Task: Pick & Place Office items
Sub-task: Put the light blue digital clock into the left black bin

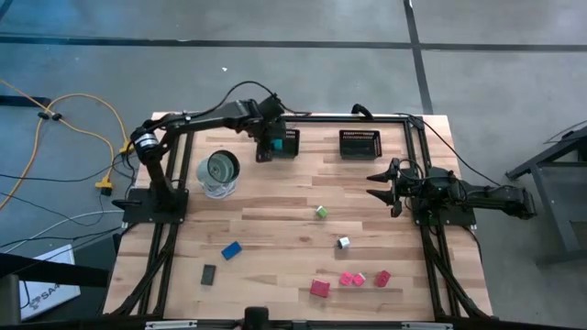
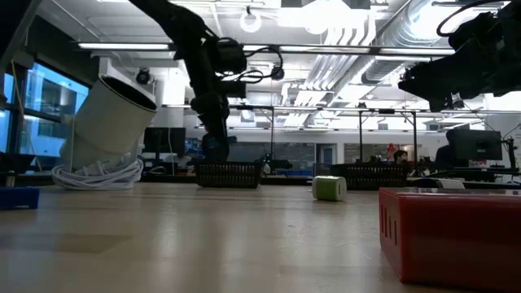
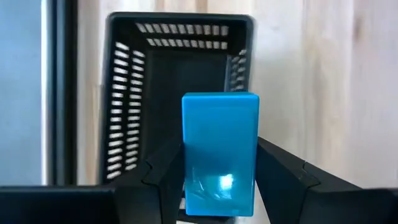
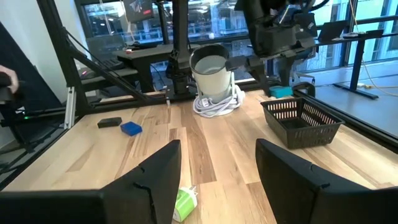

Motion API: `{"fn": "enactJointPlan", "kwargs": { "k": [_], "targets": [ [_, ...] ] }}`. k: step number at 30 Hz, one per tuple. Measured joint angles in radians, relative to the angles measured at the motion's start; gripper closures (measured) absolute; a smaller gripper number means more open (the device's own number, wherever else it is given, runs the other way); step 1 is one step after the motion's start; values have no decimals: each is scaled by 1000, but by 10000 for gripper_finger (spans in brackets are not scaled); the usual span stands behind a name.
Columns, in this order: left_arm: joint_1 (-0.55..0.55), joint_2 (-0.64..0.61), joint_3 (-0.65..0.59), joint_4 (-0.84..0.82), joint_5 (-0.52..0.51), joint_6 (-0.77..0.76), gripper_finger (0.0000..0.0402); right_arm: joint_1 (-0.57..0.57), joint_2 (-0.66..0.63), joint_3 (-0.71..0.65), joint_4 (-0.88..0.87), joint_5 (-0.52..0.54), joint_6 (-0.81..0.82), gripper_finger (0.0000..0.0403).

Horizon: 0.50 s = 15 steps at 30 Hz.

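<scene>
The left gripper [image 1: 267, 147] hangs at the far side of the table [image 1: 275, 229], right over the left mesh basket [image 1: 286, 141], its jaws clamped on a bright blue block [image 3: 220, 152] that stands upright between the 2 dark fingers [image 3: 163, 175]; from the wrist, the basket's open mouth sits directly behind the block. The right gripper [image 1: 374, 183] waits near the table's right edge, just in front of the right mesh basket [image 1: 360, 144], its jaws parted with nothing between them. The rest of the office items lie scattered on the wood: a green-and-white cube [image 1: 321, 212] near the middle, a white-and-black cube [image 1: 343, 243] a little nearer the front, a blue block [image 1: 230, 250] and a flat black piece [image 1: 209, 273] toward the front left, and 4 red and pink pieces in a loose row at the front right, namely a red block [image 1: 319, 288], 2 small pink pieces [image 1: 352, 279] and a red cube [image 1: 382, 278]. A white cup [image 1: 218, 171] leans tilted on a coil of white cable [image 2: 98, 173] on the left side, beside the left arm's base. From table height the red block fills the near right corner, and people show far off in the room behind.
</scene>
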<state>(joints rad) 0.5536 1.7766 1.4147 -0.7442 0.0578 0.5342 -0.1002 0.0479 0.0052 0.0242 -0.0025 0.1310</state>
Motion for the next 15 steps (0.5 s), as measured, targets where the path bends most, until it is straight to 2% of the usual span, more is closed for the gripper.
{"fn": "enactJointPlan", "kwargs": {
  "k": [6, 15],
  "targets": [
    [61, 33, -1, -2, 22, 67, 239, 0, 0, 0, 0, 0, 0, 208],
    [79, 109, -1, 47, 44, 176, 239, 0, 0, 0, 2, 0, 0, 208]
  ]
}}
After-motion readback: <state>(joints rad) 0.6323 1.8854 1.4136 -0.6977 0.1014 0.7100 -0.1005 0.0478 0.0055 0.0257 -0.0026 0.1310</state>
